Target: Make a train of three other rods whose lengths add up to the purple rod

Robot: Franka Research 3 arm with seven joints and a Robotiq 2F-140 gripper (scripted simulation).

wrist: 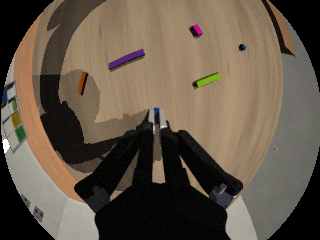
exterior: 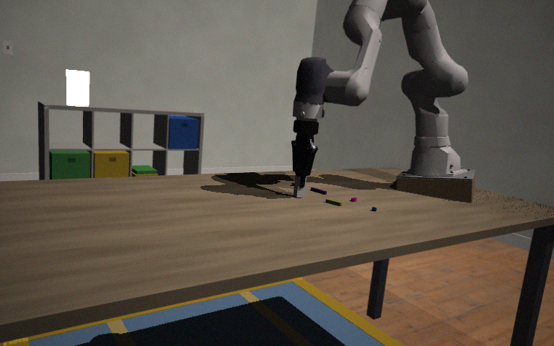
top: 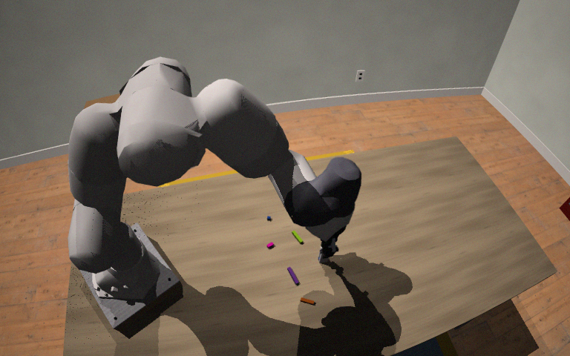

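My gripper (top: 323, 258) (exterior: 299, 194) (wrist: 156, 115) is low at the table, pointing down, its fingers shut on a small blue rod (wrist: 156, 111), which shows between the fingertips in the wrist view. The fingers hide it in the top and exterior views. Another blue rod (top: 269, 218) (exterior: 374, 209) (wrist: 242, 47) lies apart. An orange rod (top: 307, 301) (wrist: 83, 83) lies in shadow. A purple rod (top: 293, 275) (exterior: 318, 190) (wrist: 127, 59), a lime rod (top: 297, 236) (exterior: 333, 202) (wrist: 208, 80) and a magenta rod (top: 270, 245) (exterior: 353, 199) (wrist: 196, 30) lie flat, all separate.
The wooden table (top: 420, 210) (exterior: 163, 228) bears the rods and the arm's base (top: 147, 302) (exterior: 435, 187). The lime and purple rods lie between my gripper and the base side. The arm's shadow falls beside my gripper and around the orange rod.
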